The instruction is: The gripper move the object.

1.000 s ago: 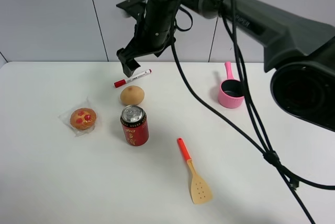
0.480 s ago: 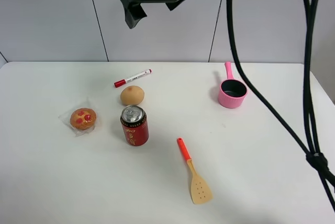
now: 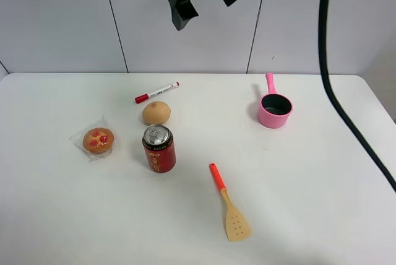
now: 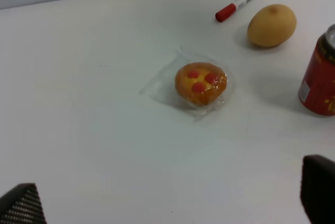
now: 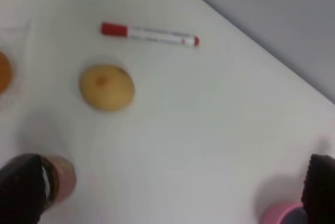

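The tan-brown oval object point(image 3: 156, 112) lies on the white table just behind the red soda can point(image 3: 159, 148). My right gripper point(image 3: 183, 6) hangs high above the table's back edge, far over the object. In the right wrist view its black fingertips point(image 5: 21, 188) stand wide apart and empty, with the object point(image 5: 107, 87) well below. My left gripper point(image 4: 170, 198) is open and empty, high over the table's left side; it does not show in the exterior view. The left wrist view shows the object point(image 4: 271, 25) beyond the pastry.
A plastic-wrapped pastry with red spots point(image 3: 98, 140) lies left of the can. A red-capped marker point(image 3: 156, 92) lies behind the object. A pink saucepan point(image 3: 274, 107) stands at the right and an orange-handled spatula point(image 3: 229, 203) lies at the front. A black cable point(image 3: 346, 116) hangs at the right.
My right arm has risen from just above the marker to high over the table and shifted right. The things on the table have not moved.
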Robot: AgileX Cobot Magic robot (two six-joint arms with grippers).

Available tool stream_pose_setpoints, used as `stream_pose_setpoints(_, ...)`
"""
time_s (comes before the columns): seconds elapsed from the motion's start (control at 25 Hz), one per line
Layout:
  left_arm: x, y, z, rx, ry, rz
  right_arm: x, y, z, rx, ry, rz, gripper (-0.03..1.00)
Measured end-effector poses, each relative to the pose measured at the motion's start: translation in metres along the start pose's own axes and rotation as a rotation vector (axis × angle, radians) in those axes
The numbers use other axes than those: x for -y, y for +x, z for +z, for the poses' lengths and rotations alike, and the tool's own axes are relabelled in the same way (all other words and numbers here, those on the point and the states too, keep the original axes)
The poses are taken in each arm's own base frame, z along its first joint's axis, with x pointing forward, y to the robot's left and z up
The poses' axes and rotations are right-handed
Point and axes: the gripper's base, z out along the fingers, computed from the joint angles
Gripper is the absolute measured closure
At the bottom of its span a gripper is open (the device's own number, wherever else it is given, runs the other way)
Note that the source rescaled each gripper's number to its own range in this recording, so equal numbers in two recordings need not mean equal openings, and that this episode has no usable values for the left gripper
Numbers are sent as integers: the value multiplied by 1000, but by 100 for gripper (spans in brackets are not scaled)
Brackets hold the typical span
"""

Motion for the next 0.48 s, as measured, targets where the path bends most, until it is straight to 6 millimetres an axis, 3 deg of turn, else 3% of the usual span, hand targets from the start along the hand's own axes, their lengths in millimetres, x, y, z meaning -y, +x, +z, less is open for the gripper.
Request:
stream_pose_setpoints(0.2,0,0,0,0,0,0,27,25,-13,-57,64,79,-3)
stream_pose_setpoints(0.48,0,0,0,0,0,0,77,67,-48,-91,171,205,-3)
